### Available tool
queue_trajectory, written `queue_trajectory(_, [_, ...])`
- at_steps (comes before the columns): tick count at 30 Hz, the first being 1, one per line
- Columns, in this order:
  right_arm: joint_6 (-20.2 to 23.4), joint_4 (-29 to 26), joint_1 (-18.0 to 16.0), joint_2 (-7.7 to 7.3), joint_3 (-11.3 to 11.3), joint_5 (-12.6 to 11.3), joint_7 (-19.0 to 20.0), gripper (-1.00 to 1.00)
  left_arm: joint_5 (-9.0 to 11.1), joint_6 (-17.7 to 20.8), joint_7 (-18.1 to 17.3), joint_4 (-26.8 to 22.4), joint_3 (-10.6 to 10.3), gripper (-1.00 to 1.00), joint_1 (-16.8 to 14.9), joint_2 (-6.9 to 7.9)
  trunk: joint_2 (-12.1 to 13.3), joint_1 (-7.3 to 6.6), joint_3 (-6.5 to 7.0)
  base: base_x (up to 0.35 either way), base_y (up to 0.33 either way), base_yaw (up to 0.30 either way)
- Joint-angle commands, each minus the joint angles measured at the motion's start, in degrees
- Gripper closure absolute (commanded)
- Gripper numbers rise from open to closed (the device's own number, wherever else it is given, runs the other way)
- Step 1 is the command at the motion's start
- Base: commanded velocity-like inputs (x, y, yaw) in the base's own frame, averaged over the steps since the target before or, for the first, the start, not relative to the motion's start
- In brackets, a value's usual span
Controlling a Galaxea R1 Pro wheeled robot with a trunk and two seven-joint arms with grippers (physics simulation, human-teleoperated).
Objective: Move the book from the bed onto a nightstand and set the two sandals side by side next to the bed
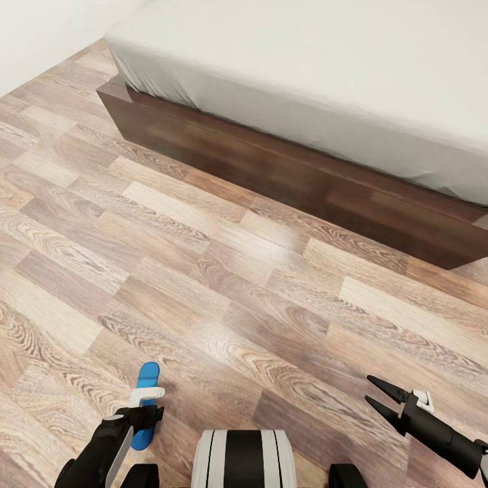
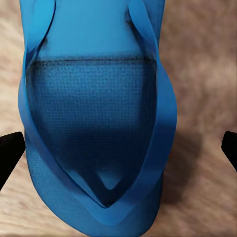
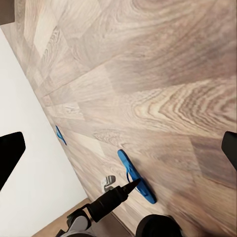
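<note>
Wood-plank floor (image 1: 257, 285) spreads before us to the bed (image 1: 325, 74). Our left gripper (image 1: 139, 413) hovers spread wide over one blue sandal (image 1: 145, 404); a second sandal (image 3: 60, 134) lies by the wall. Our right gripper (image 1: 381, 400) hangs open, empty.

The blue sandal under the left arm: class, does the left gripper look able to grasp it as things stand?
Probably yes: the left gripper hangs open right above the sandal, fingers either side, nothing between.
</note>
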Motion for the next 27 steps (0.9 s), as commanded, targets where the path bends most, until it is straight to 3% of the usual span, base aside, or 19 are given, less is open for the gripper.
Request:
queue_trajectory(1, [0.24,0.01,-0.03,0.00,-0.05,0.05,0.18,-1.00,-0.52,0.27,-0.15,-0.09,0.09,-1.00,0.02,-0.02,-0.01,-0.01,-0.03,0.000,0.000,0.000])
queue_trajectory(16, [0.24,0.01,-0.01,0.00,-0.05,0.05,0.20,-1.00,-0.52,0.27,-0.09,-0.09,0.18,-1.00,0.00,-0.01,-0.01,-0.01,-0.03,0.000,0.000,0.000])
queue_trajectory(17, [0.24,0.01,-0.02,0.00,-0.05,0.05,0.19,-1.00,-0.52,0.26,-0.07,-0.09,0.18,1.00,-0.01,-0.02,-0.01,-0.01,-0.03,0.000,0.000,0.000])
queue_trajectory(27, [0.24,0.01,-0.03,0.00,-0.05,0.05,0.20,-1.00,-0.52,0.27,-0.06,-0.09,0.18,1.00,-0.01,-0.01,-0.01,-0.01,-0.03,0.000,0.000,0.000])
